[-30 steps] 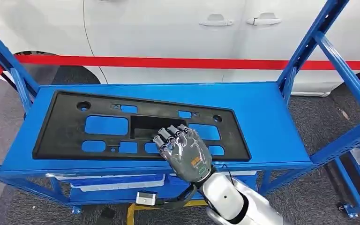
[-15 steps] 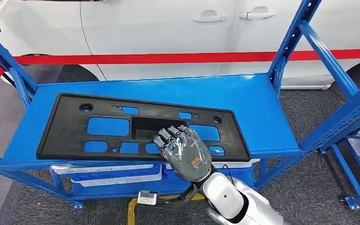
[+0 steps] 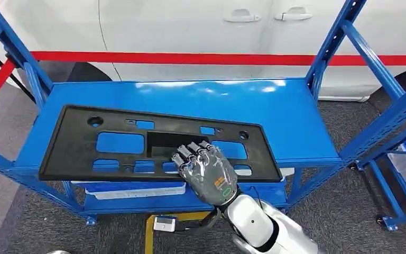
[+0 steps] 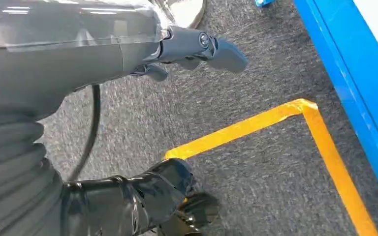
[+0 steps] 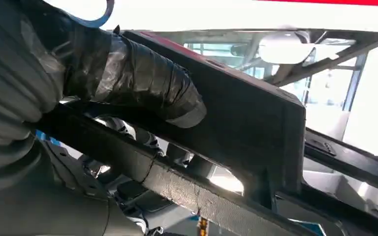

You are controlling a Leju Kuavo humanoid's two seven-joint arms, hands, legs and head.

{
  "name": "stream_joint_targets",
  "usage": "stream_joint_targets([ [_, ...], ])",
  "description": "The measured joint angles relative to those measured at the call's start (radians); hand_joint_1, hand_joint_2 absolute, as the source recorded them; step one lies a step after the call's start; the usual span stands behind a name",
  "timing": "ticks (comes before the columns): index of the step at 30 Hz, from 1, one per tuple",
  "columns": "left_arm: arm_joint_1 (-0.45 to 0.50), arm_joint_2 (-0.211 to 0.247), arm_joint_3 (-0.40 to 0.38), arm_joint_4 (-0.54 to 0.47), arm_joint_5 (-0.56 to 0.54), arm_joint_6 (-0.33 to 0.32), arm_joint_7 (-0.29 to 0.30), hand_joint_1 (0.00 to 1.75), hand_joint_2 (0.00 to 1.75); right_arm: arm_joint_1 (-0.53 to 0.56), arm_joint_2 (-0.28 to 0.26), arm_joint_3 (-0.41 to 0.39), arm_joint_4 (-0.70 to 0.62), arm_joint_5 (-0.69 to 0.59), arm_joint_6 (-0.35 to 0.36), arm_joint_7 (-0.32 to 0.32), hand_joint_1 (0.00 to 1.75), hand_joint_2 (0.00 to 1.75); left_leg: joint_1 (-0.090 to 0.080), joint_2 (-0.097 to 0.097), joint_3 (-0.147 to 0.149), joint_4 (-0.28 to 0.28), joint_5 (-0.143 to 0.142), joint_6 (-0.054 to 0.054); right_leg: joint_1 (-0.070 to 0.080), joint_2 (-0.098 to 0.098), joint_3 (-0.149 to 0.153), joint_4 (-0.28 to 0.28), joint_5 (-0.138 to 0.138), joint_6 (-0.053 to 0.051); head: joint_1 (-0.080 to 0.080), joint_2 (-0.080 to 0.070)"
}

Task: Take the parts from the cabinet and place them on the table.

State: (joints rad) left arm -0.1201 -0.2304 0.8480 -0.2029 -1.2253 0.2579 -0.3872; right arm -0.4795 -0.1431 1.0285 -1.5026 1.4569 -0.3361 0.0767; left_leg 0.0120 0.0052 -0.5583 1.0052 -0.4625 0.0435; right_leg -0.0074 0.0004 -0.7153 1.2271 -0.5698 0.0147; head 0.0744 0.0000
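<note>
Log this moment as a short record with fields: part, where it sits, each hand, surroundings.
part: black plastic panel with cut-out openings, one flat piece
location: held in the air above the top shelf of the blue rack, near edge overhanging the front of the shelf
right hand: grips the panel's near edge, fingers on top, thumb underneath
left hand: hangs over grey carpet, holding nothing, beside yellow floor tape
lower shelf: white and blue bins
background: white car with a red stripe behind the rack
</note>
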Motion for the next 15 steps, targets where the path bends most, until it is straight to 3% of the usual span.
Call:
stream_joint_targets([
  [1, 0.001, 0.0, 0.0, 0.0, 0.0, 0.001, 0.0, 0.0, 1.75, 0.003, -0.001, 0.0, 0.0, 0.0, 0.0, 0.0, 1.75, 1.75, 0.0, 0.001, -0.011, 0.003, 0.006, -0.001, -0.002, 0.0, -0.02, 0.075, -0.032, 0.005, 0.0, 0.0],
  [2, 0.002, 0.0, 0.0, 0.0, 0.0, 0.005, 0.002, 0.0, 1.75, 0.004, -0.002, 0.0, 0.0, 0.0, 0.0, 0.0, 1.75, 1.75, 0.0, 0.002, -0.022, 0.007, 0.011, -0.002, -0.005, 0.0, -0.021, 0.104, -0.032, 0.008, 0.0, 0.0],
  [3, 0.002, 0.0, 0.0, 0.0, -0.001, 0.008, 0.004, 0.0, 1.75, 0.005, -0.002, 0.0, 0.0, 0.0, 0.0, 0.0, 1.75, 1.75, 0.0, 0.002, -0.032, 0.012, 0.014, -0.003, -0.008, 0.0, -0.001, 0.091, -0.013, 0.01, 0.0, 0.0],
  [4, 0.001, 0.0, 0.0, 0.0, -0.001, 0.01, 0.005, 0.0, 1.75, 0.005, -0.002, 0.0, 0.0, 0.0, 0.0, 0.0, 1.75, 1.75, 0.001, 0.002, -0.041, 0.017, 0.017, -0.007, -0.011, -0.001, 0.041, 0.036, 0.018, 0.011, 0.0, 0.0],
  [5, 0.001, 0.0, 0.0, 0.0, -0.001, 0.011, 0.007, 0.0, 1.75, 0.005, -0.002, 0.0, 0.0, 0.0, -0.001, 0.0, 1.75, 1.75, 0.002, 0.002, -0.048, 0.022, 0.02, -0.01, -0.015, -0.001, 0.104, -0.055, 0.05, 0.012, 0.0, 0.0],
  [6, 0.0, 0.0, 0.0, 0.0, -0.001, 0.012, 0.008, 0.0, 1.75, 0.004, -0.002, -0.001, 0.0, 0.0, -0.002, 0.0, 1.75, 1.75, 0.002, 0.001, -0.053, 0.028, 0.021, -0.013, -0.017, -0.001, 0.163, -0.14, 0.062, 0.011, 0.0, 0.0],
  [7, 0.0, 0.0, 0.0, 0.0, -0.001, 0.015, 0.009, 0.0, 1.75, 0.003, -0.002, -0.002, -0.001, 0.0, -0.002, 0.0, 1.75, 1.75, -0.001, 0.001, -0.059, 0.03, 0.025, -0.019, -0.013, 0.0, 0.183, -0.182, 0.034, 0.006, 0.0, 0.0],
  [8, 0.0, 0.0, 0.0, 0.0, -0.003, 0.019, 0.008, 0.0, 1.75, 0.006, -0.002, -0.003, -0.003, 0.0, -0.002, 0.002, 1.75, 1.75, -0.001, 0.001, -0.06, 0.03, 0.029, -0.026, -0.005, 0.003, 0.175, -0.175, 0.056, -0.003, -0.001, 0.0],
  [10, 0.0, 0.0, 0.0, 0.0, -0.009, 0.03, 0.005, 0.0, 1.75, 0.007, -0.002, -0.008, -0.004, 0.0, -0.002, 0.008, 1.75, 1.75, -0.001, 0.001, -0.062, 0.028, 0.041, -0.041, -0.001, 0.003, 0.167, -0.177, 0.058, -0.01, -0.001, 0.0],
  [11, 0.001, 0.0, 0.0, 0.0, -0.01, 0.032, 0.004, 0.0, 1.75, 0.008, -0.002, -0.01, -0.006, 0.0, -0.002, 0.01, 1.75, 1.75, -0.001, 0.0, -0.064, 0.025, 0.048, -0.05, -0.001, 0.003, 0.163, -0.181, 0.065, -0.02, 0.0, 0.0],
  [12, 0.001, 0.0, 0.0, 0.0, -0.01, 0.033, 0.003, 0.0, 1.75, 0.008, -0.002, -0.011, -0.006, 0.0, -0.002, 0.011, 1.75, 1.75, 0.004, -0.003, -0.074, 0.033, 0.039, -0.054, -0.011, -0.001, 0.158, -0.191, 0.077, -0.035, 0.0, 0.0],
  [13, 0.002, 0.0, 0.0, 0.0, -0.01, 0.035, 0.003, 0.0, 1.75, 0.008, -0.001, -0.012, -0.007, 0.0, -0.002, 0.012, 1.75, 1.75, 0.004, -0.004, -0.087, 0.058, 0.002, -0.058, -0.008, -0.001, 0.149, -0.192, 0.087, -0.042, -0.002, 0.0],
  [15, 0.001, 0.0, 0.0, 0.0, -0.002, 0.029, 0.003, 0.0, 1.75, 0.008, -0.001, -0.013, -0.009, 0.0, -0.003, 0.014, 1.75, 1.75, 0.005, -0.005, -0.129, 0.19, -0.106, -0.064, -0.003, -0.002, 0.127, -0.191, 0.102, -0.055, -0.004, 0.0],
])
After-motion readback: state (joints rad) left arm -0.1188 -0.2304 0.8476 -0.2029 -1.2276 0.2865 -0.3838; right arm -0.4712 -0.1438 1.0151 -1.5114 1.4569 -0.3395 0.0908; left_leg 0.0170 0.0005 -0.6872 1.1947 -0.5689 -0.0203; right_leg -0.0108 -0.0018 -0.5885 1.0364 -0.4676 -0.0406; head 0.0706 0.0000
